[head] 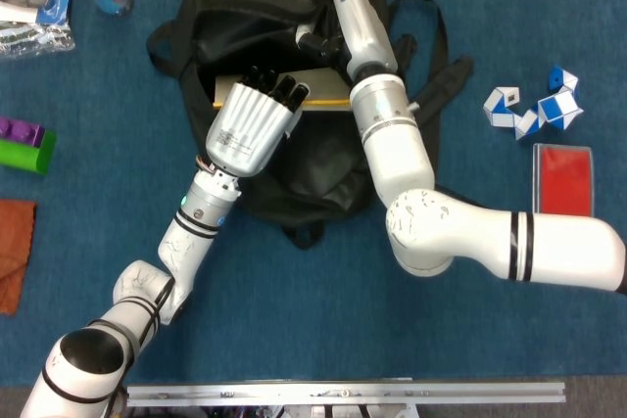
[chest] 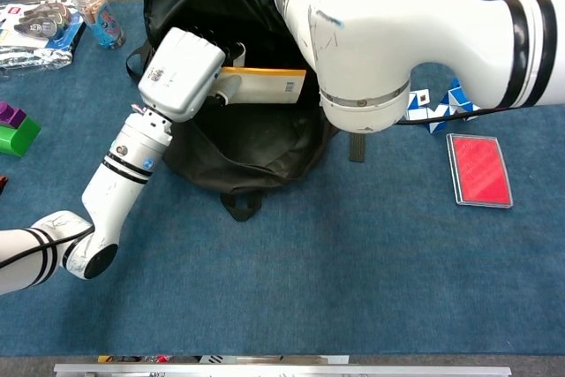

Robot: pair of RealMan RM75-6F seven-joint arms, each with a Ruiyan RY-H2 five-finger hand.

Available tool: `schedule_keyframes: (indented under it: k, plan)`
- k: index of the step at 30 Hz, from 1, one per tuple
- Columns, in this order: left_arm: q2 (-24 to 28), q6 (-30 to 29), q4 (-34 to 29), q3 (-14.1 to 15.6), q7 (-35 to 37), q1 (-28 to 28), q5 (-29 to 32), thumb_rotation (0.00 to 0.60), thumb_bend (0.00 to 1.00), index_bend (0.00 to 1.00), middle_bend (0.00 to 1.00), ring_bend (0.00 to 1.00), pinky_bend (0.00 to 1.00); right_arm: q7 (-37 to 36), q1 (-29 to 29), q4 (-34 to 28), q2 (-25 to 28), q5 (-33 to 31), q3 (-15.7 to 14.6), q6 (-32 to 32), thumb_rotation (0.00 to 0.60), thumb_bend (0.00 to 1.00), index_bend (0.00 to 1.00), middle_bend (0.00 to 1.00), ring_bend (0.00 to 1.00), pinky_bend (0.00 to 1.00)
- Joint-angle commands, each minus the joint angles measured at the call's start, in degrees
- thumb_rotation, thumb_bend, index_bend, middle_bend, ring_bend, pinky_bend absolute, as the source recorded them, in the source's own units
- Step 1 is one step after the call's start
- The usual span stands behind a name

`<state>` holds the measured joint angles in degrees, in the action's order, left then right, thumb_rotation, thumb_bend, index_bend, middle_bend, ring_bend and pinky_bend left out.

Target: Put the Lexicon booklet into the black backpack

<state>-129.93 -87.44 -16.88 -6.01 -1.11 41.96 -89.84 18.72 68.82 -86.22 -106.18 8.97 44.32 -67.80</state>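
1. Nearest the front edge of the table (chest: 291, 280) is only bare blue cloth, crossed by the left arm reaching toward the middle.
2. Mid-table, the left hand (head: 252, 124) holds the Lexicon booklet (chest: 265, 86) by its left end, fingers curled over the edge — the booklet lies roughly level across the mouth of the black backpack (head: 323, 168), partly inside the opening.
3. Just beyond, the right hand (head: 315, 38) grips the backpack's upper rim toward the far edge, apparently holding the mouth open; how its fingers lie I cannot tell exactly.
4. The step in hand looks like insertion. The next move likely calls for tipping the booklet's free end down and sliding it deeper — then letting go once it clears the rim.
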Motion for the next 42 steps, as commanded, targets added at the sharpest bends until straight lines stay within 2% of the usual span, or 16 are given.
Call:
schedule_keyframes:
  k: [1, 8, 13, 17, 20, 22, 27, 33, 42]
  plan:
    - [-0.07, 0.70, 0.44, 0.54, -0.34, 0.11, -0.20, 0.600, 0.42, 0.72, 0.66, 0.52, 0.53, -0.08, -0.09, -0.17, 0.11, -0.06, 0.08, -0.04, 0.600, 0.83, 0.83, 0.70, 0.67, 0.96]
    - [0.24, 0.71, 1.36, 3.16, -1.36, -1.04, -1.86, 0.600, 0.42, 0.72, 0.66, 0.52, 0.53, -0.03, -0.36, -0.50, 0.48, -0.11, -0.15, 0.12, 0.600, 0.82, 0.83, 0.70, 0.67, 0.96]
    - [0.74, 0.14, -0.21, 3.75, -2.22, -1.82, -2.11, 0.600, 0.42, 0.70, 0.64, 0.52, 0.53, -0.14, -0.49, -0.43, 0.45, -0.23, -0.41, 0.31, 0.600, 0.82, 0.83, 0.70, 0.67, 0.96]
    - [0.99, 1.38, -3.18, 3.53, -4.91, -2.77, -1.36, 0.600, 0.42, 0.65, 0.62, 0.50, 0.53, -0.10, -0.59, -0.49, 0.44, -0.30, -0.69, 0.40, 0.600, 0.82, 0.83, 0.70, 0.67, 0.96]
    - [1.55, 1.83, -6.32, 3.24, -7.11, -3.34, -0.88, 0.600, 0.38, 0.63, 0.59, 0.49, 0.53, -0.16, -0.73, -0.54, 0.48, -0.27, -0.84, 0.38, 0.600, 0.82, 0.83, 0.70, 0.67, 0.96]
    - [2.15, 2.21, -8.53, 2.92, -8.72, -3.61, -0.50, 0.600, 0.35, 0.58, 0.56, 0.48, 0.53, -0.17, -0.85, -0.48, 0.52, -0.25, -0.96, 0.36, 0.600, 0.82, 0.83, 0.70, 0.67, 0.96]
    - [5.23, 3.68, -17.61, 1.23, -15.00, -4.32, 1.29, 0.600, 0.26, 0.33, 0.41, 0.35, 0.48, -0.33, -1.09, -0.40, 0.70, -0.31, -0.94, 0.63, 0.600, 0.82, 0.83, 0.70, 0.67, 0.96]
    - [10.37, 4.66, -31.20, 0.57, -22.21, -6.03, 2.49, 0.600, 0.25, 0.12, 0.30, 0.27, 0.44, -0.37, -1.16, -0.43, 1.06, -0.25, -0.74, 0.77, 0.600, 0.82, 0.83, 0.70, 0.67, 0.96]
    - [20.45, 8.77, -52.07, 1.57, -32.72, -8.90, 5.15, 0.600, 0.25, 0.10, 0.27, 0.26, 0.40, -0.30, -1.47, -1.12, 1.65, -0.48, -0.85, 0.84, 0.600, 0.82, 0.83, 0.70, 0.67, 0.96]
